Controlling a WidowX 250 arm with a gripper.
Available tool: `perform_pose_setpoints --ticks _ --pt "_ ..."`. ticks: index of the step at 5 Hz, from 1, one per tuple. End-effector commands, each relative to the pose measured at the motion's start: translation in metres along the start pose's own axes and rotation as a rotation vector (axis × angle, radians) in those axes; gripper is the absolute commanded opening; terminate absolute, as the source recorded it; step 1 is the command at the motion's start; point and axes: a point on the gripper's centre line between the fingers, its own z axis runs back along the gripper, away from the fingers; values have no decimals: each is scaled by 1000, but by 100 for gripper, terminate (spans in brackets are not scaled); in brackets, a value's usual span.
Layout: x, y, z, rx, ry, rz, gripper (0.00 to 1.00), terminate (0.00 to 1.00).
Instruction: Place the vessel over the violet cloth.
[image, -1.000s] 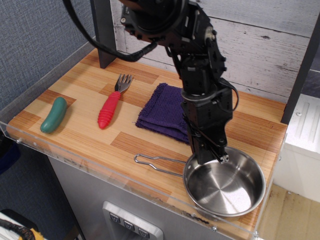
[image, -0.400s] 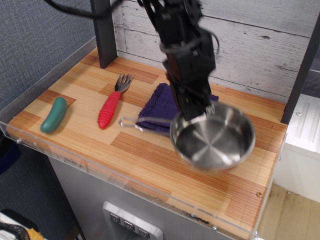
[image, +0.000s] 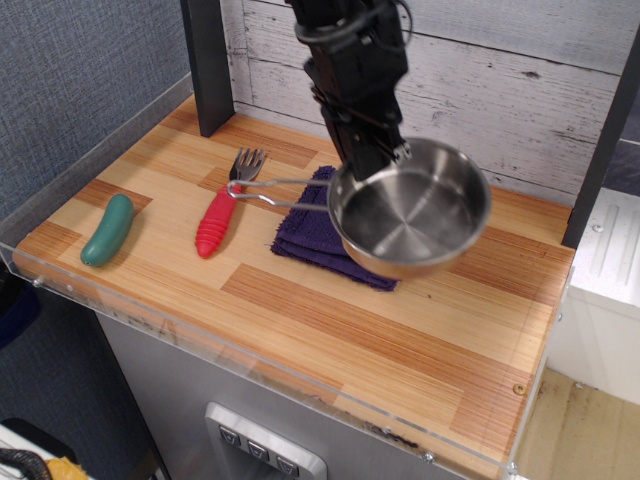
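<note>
One green pickle-shaped item (image: 107, 230) lies at the left of the desk (image: 300, 310). Beside it to the right lies one fork (image: 228, 200) with a red ribbed handle and grey tines pointing to the rear wall.

One violet cloth (image: 322, 232) lies flat near the desk's middle: dark purple, fuzzy, folded, with layered edges along its front. Only its left and front portions show; the remainder is hidden behind the pan.

One vessel (image: 410, 207) is held off the desk, tilted slightly, above the right part of the cloth and overhanging beyond it to the right. It is round, shallow, polished steel, with a brassy tint on its outer wall. Its thin wire-loop handle reaches left, ending above the top of the fork's red handle. The pan appears slightly blurred.

One tool (image: 372, 160), black, is clamped on the vessel's rim at the rear-left, near the handle's root. Its fingertips are hard to separate from the rim. The arm above is cut off by the top edge.
</note>
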Motion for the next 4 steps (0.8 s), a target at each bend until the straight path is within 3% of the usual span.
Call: perform_pose_setpoints --ticks 1,4 --pt "2 41 7 64 -23 37 0 0" --pt "3 63 -29 66 35 65 0 0"
